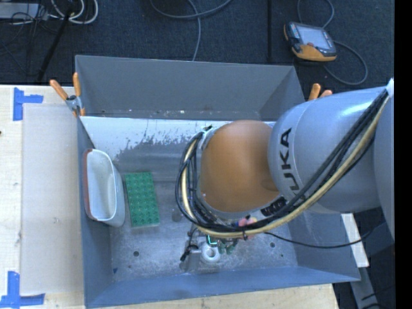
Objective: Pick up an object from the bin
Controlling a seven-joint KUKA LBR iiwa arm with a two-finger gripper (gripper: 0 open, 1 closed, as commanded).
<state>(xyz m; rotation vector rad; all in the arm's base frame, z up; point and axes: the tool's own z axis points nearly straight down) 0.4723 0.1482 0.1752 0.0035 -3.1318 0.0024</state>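
My gripper hangs low over the bin floor near the front wall, just under the arm's orange cover. A green studded plate lies flat on the floor to its left, well apart from it. Further left, a white oblong dish leans against the bin's left wall. A small grey piece lies on the floor between the green plate and the gripper. No thing is seen held in the gripper.
The arm with its orange cover and looped cables reaches in from the right and hides the middle and right of the bin floor. Bare floor shows at the front left corner and along the back wall.
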